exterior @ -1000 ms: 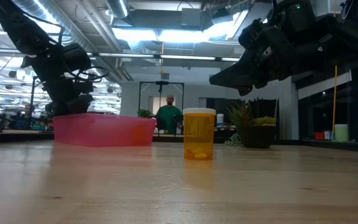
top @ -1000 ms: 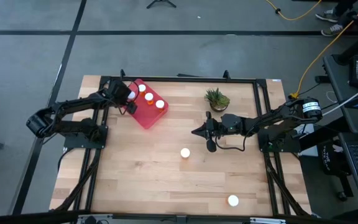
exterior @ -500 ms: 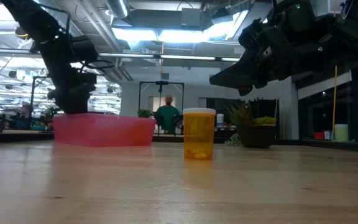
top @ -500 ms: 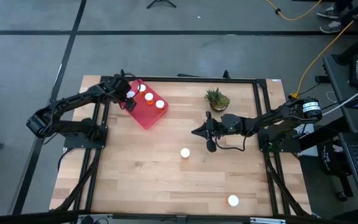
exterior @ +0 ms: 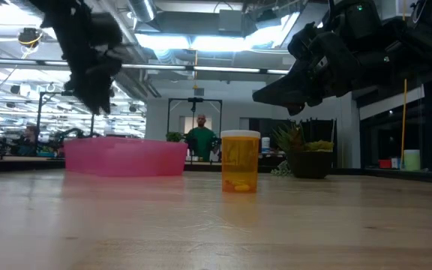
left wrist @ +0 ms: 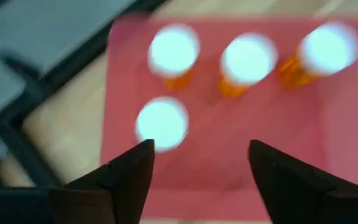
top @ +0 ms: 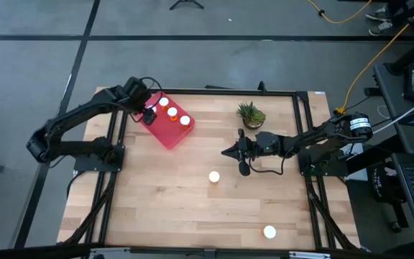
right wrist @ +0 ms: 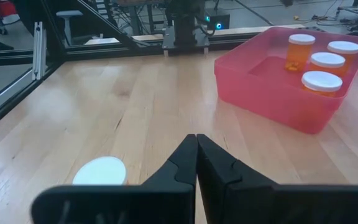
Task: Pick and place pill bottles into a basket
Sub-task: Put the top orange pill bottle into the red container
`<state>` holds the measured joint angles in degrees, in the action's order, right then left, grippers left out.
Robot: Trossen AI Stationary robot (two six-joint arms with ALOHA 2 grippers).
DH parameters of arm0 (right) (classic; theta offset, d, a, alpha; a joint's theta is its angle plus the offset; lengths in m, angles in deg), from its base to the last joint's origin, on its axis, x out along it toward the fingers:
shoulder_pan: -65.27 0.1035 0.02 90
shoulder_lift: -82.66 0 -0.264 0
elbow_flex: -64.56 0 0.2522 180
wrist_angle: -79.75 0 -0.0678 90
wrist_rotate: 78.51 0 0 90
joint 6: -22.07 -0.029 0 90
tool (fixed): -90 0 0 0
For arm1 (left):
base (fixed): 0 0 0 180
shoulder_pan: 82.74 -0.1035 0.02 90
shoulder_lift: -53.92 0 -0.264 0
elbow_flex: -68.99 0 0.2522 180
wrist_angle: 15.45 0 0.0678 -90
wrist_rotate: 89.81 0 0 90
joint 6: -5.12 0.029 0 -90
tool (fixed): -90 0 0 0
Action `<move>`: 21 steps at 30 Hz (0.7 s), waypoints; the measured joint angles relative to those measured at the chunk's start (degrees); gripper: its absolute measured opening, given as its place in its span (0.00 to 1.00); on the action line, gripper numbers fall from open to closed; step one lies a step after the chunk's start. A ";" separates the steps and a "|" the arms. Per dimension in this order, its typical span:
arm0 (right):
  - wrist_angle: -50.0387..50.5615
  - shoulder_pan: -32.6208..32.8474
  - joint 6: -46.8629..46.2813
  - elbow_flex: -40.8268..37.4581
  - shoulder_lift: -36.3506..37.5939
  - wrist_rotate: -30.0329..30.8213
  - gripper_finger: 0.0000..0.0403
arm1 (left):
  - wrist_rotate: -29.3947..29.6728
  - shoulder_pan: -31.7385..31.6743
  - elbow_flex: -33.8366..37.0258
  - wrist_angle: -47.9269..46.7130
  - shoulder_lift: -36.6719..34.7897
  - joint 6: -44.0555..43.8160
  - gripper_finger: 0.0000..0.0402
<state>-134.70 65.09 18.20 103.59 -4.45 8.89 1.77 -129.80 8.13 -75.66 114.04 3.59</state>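
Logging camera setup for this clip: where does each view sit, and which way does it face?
High: overhead, straight down on the table; both arms show.
Low: table height, level past a bottle into the room; arms overhead.
Left wrist: above the basket, looking down between open fingers.
Right wrist: low over the wood, shut right gripper in front.
Shared: every view shows the basket.

The basket point(top: 165, 123), a flat rectangular red-pink bin with low walls, lies on the wooden surface, turned cornerwise to its edges. Four pill bottles stand upright inside it point(left wrist: 248, 60), small orange cylinders with round white caps: three in a row and a fourth point(left wrist: 161, 123) just beside them. Two more bottles stand upright on the surface outside the basket, one point(top: 214, 176) near it, the other point(top: 269, 232) well apart.
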 joint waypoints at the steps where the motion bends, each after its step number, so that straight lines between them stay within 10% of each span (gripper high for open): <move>1: -0.03 0.00 0.02 0.00 0.00 -0.01 0.03 | -0.26 0.80 -0.20 1.12 -0.97 0.25 0.63; 21: -0.45 -0.07 7.38 0.00 0.03 0.01 0.03 | -9.85 29.28 3.18 27.01 -5.97 -0.61 0.49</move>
<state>-135.15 65.02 25.58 103.59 -4.43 8.90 -8.09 -100.52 11.31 -48.65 108.07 2.99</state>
